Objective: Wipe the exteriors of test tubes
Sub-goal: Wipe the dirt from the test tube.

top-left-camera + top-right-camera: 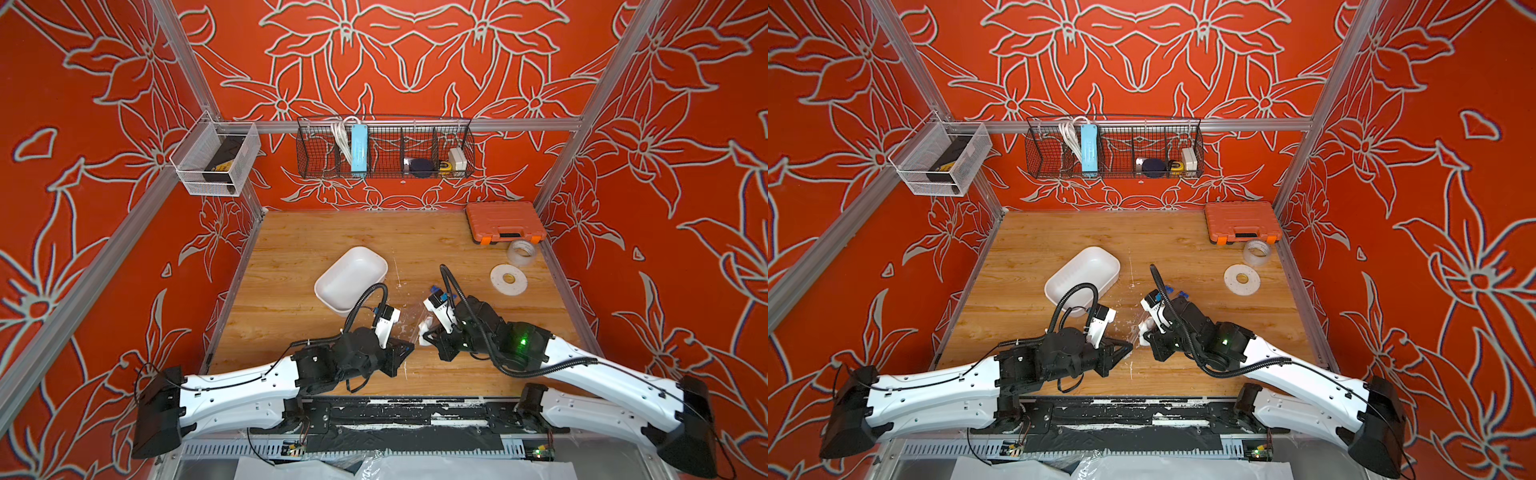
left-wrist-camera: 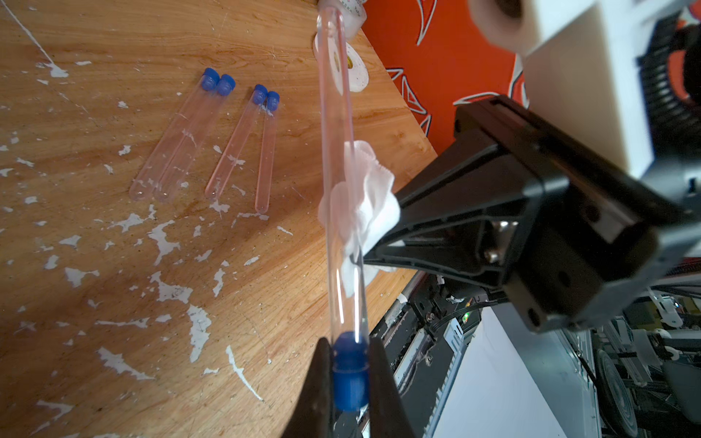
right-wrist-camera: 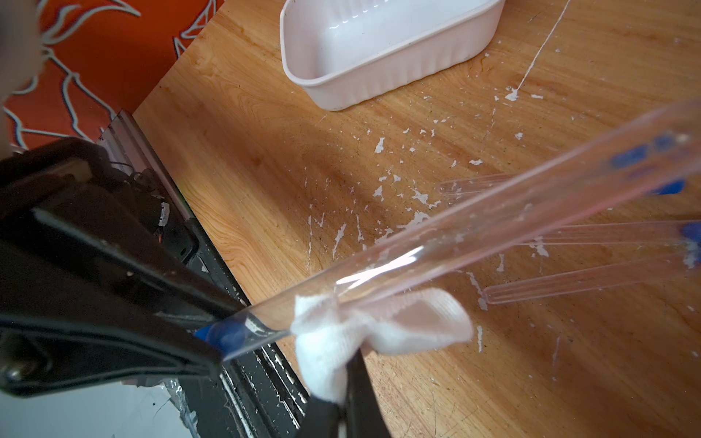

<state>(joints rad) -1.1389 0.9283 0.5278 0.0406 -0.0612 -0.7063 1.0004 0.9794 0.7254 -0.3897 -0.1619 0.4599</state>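
Observation:
My left gripper point(image 2: 349, 360) is shut on the blue cap of one see-through test tube point(image 2: 337, 189), which sticks out over the wooden table. My right gripper point(image 3: 343, 383) is shut on a crumpled white tissue point(image 3: 341, 341). The tissue presses against the held tube's side, nearer the capped end. In both top views the two grippers meet near the table's front middle, left gripper point(image 1: 409, 347) facing right gripper point(image 1: 428, 338). Several more capped test tubes point(image 2: 182, 144) lie flat on the table beyond; the right arm mostly hides them in the top views.
An empty white tub point(image 1: 351, 276) stands left of centre. An orange case point(image 1: 503, 222), a clear tape roll point(image 1: 521, 251) and a flat white tape disc point(image 1: 509, 279) sit at the back right. White flecks dot the wood. A wire basket point(image 1: 384, 145) hangs on the back wall.

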